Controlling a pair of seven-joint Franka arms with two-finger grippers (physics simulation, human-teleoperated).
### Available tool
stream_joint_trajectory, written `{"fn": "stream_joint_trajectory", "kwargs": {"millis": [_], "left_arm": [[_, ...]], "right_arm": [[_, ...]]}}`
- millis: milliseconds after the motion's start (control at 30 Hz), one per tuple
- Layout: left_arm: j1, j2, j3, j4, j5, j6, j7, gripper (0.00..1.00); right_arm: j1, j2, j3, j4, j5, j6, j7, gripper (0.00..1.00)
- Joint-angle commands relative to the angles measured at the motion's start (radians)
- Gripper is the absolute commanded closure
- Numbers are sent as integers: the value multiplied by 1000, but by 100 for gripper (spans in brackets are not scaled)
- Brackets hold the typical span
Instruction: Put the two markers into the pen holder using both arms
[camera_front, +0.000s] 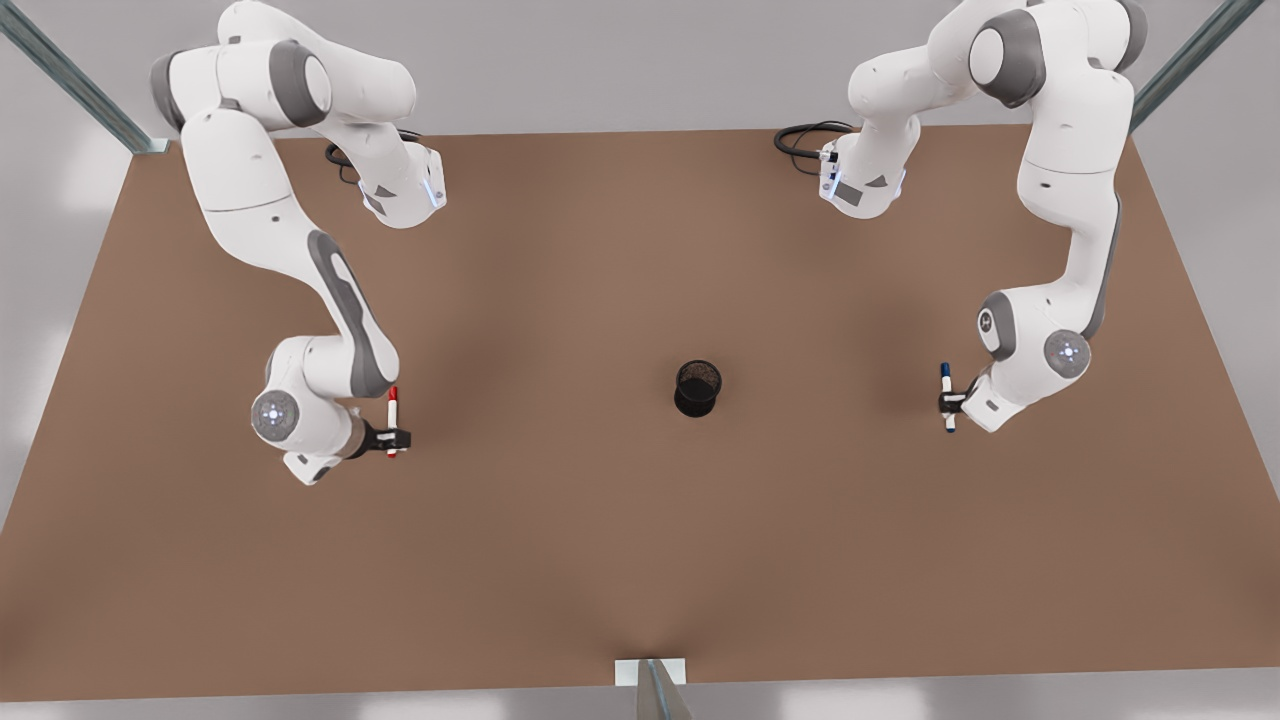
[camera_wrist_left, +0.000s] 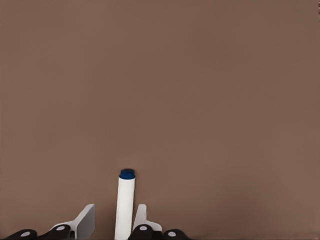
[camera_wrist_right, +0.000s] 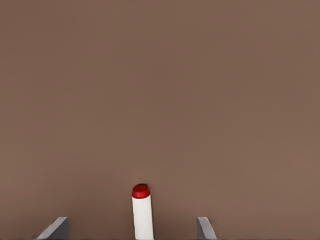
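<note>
The red-capped marker (camera_front: 392, 420) lies on the brown table (camera_front: 640, 560) at the front view's left. My right gripper (camera_front: 393, 438) straddles it, open, and its fingers (camera_wrist_right: 56, 228) stand wide on either side of the red-ended barrel (camera_wrist_right: 142, 215). Over at the front view's right lies the blue-capped marker (camera_front: 946, 395), with my left gripper (camera_front: 951, 403) around it. That gripper (camera_wrist_left: 115, 210) is open but narrow: one finger (camera_wrist_left: 140, 216) is against the white barrel (camera_wrist_left: 125, 207) and the other stands a little apart. The black mesh pen holder (camera_front: 697, 388) stands upright between the arms.
Both arm bases (camera_front: 400, 190) with black cables sit at the table's far edge. Metal frame posts (camera_front: 70, 80) rise at the far corners, and a small bracket (camera_front: 650, 672) sits at the near edge. Bare tabletop surrounds the pen holder.
</note>
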Motion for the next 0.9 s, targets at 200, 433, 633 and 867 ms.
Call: {"fn": "stream_joint_trajectory", "kwargs": {"millis": [200, 433, 633, 867], "left_arm": [[-12, 13, 0, -1, 3, 19, 9, 47], [-12, 13, 0, -1, 3, 19, 9, 49], [-12, 13, 0, 2, 3, 19, 9, 54], [-12, 34, 0, 15, 4, 19, 9, 57]], "right_arm": [[0, -1, 0, -108, -43, 167, -11, 22], [-2, -33, 0, -138, -63, 166, -10, 44], [0, -35, 2, -138, -63, 166, -8, 76], [-2, -138, 43, -10, -63, -25, -8, 79]]}}
